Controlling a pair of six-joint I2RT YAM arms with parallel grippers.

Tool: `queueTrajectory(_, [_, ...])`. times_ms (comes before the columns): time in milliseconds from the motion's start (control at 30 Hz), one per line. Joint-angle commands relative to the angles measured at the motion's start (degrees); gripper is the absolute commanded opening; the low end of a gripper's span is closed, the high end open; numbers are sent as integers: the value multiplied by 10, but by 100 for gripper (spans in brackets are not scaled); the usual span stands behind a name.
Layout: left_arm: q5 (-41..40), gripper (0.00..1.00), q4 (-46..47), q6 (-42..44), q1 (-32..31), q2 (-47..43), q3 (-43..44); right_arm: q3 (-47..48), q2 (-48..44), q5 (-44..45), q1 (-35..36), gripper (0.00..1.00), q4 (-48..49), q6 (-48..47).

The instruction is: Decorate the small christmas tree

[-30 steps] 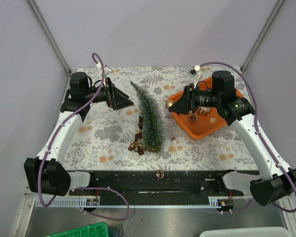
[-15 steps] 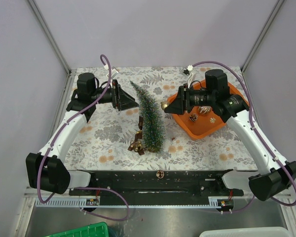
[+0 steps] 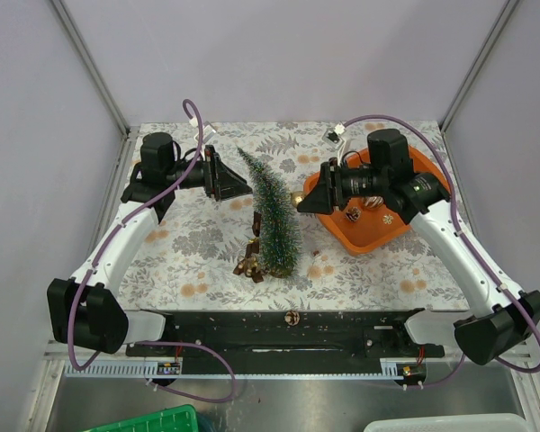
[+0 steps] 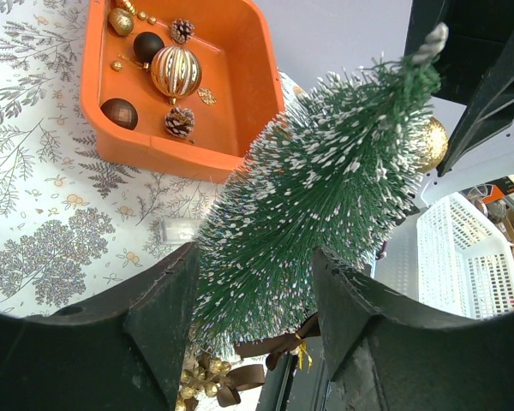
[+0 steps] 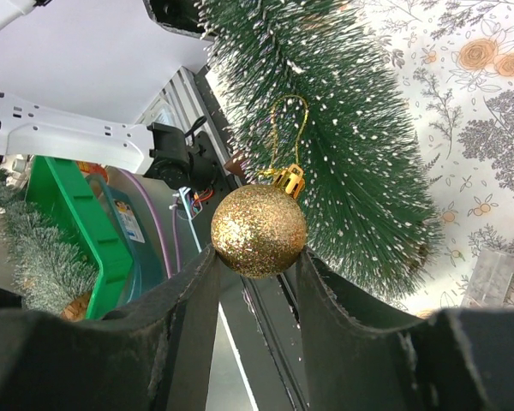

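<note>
The small christmas tree (image 3: 274, 220) stands at the middle of the table, dark green with frosty tips. My left gripper (image 3: 245, 189) reaches it from the left at mid height. In the left wrist view the tree (image 4: 325, 188) fills the gap of that gripper (image 4: 255, 257), with bristles against both fingers. My right gripper (image 3: 301, 200) is shut on a gold glitter ball (image 5: 259, 229) just right of the tree (image 5: 351, 154). The ball's gold loop lies against the bristles. The same ball (image 4: 433, 145) shows behind the tree in the left wrist view.
An orange tray (image 3: 378, 238) at the right holds several gold and brown ornaments (image 4: 175, 70) and pine cones. Brown and gold bows (image 3: 248, 263) lie at the tree's foot. A green bin (image 3: 144, 420) and a white basket (image 3: 450, 423) sit below the table's near edge.
My left gripper stayed beside the tree and narrowed its jaws onto the bristles. My right gripper carried the gold ball a little left, closer to the tree.
</note>
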Motion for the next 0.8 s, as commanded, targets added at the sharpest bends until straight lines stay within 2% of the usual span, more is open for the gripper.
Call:
queueTrajectory(0, [-1, 58, 31, 4, -3, 1, 9, 27, 0, 2, 15, 21, -15, -22])
queueTrajectory(767, [13, 59, 26, 8, -6, -3, 9, 103, 51, 9, 35, 19, -43, -48])
